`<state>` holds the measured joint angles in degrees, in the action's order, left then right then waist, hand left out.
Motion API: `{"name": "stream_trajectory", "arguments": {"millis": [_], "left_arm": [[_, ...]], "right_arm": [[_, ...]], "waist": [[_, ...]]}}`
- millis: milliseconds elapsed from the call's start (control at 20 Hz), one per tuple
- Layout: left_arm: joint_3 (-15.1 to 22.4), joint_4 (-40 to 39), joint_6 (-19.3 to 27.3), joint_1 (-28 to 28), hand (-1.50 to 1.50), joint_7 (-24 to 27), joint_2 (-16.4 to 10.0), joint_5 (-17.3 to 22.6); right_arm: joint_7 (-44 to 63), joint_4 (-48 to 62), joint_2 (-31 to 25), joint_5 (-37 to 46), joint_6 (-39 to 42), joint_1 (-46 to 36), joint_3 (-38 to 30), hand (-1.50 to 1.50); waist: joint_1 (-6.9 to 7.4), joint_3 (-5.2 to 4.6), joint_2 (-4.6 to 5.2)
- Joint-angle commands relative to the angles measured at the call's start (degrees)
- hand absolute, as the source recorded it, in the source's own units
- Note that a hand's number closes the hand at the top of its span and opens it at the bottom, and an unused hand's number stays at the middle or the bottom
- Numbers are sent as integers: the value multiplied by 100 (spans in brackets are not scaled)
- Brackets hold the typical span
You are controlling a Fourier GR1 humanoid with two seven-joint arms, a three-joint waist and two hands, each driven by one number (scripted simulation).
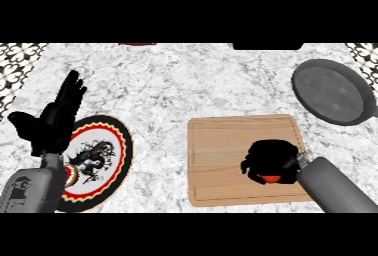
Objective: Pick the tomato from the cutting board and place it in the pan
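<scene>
A wooden cutting board [221,150] lies on the marble counter, right of centre. My right hand [272,157] rests on its lower right part with fingers curled round a red tomato [271,177], of which only a small red patch shows beneath the palm. The dark grey pan [331,90] sits at the far right, up and to the right of the board, apart from the hand. At the left my left hand [55,117] stands open with fingers up, resting.
A round plate [111,150] with a red, yellow and black rim and a dark figure lies at the lower left, partly behind my left forearm. A black object [267,46] and a dark red one [138,44] sit at the counter's far edge.
</scene>
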<state>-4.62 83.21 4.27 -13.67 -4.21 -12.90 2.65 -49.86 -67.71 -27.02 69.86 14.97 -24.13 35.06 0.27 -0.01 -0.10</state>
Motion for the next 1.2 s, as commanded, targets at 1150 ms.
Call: {"name": "stream_trajectory", "arguments": {"millis": [1150], "left_arm": [[59,76,196,130,0,108,197,-200]], "right_arm": [[8871,-1149,2684,199,-1788,-1182,-3209,150]], "waist": [[-38,-1,0]]}}
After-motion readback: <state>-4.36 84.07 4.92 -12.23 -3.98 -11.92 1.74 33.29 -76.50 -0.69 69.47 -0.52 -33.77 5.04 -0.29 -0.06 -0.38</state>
